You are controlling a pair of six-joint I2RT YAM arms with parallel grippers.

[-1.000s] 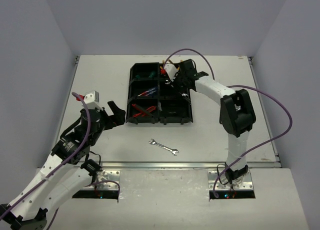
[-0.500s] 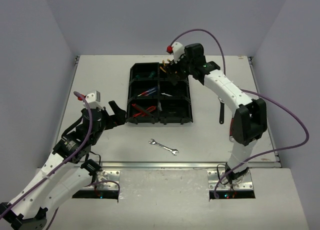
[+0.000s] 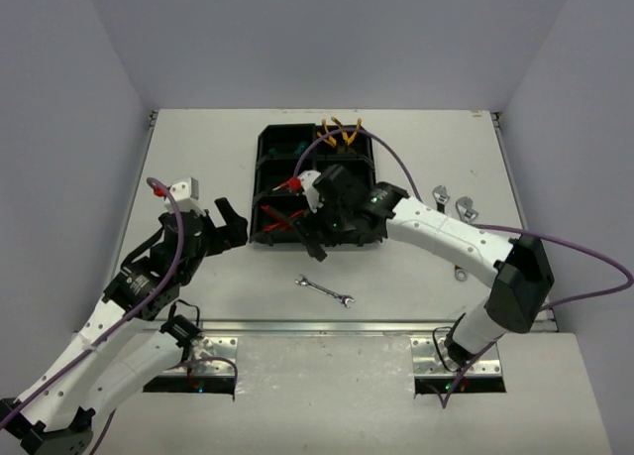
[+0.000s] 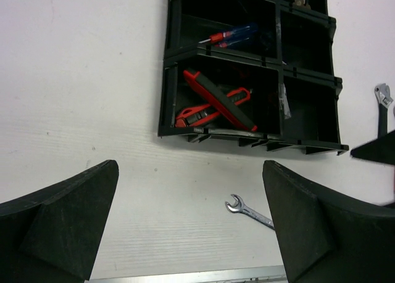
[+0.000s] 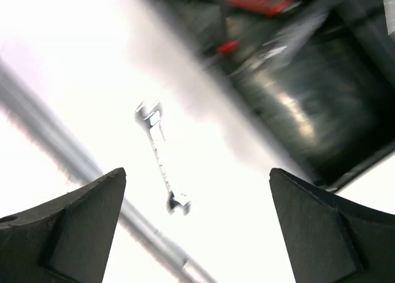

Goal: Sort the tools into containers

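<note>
- My left claw is spread wide and pinches nothing. It hangs above the table, just left of the tray's near-left corner.
- In the left wrist view, both fingers of that claw frame bare table in front of the tray.
- My right claw is spread wide too, with nothing between the fingers. It sits over the tray's near edge, angled down toward the table.
- The right wrist view is blurred; the right claw is open over the silver wrench.
- The black tray sits mid-table, two compartments across and three deep.
- The silver wrench lies flat on the table, near the tray's front edge, not touching it and outside any compartment.
- The yellow pliers are in the far right compartment, handles poking past the rim.
- The screwdrivers, with blue and red handles, are in the middle left compartment.
- The red-and-black knife lies diagonally in the near left compartment, on top of a red-handled tool.
- A second wrench and a third wrench lie on the table right of the tray, apart from it.
</note>
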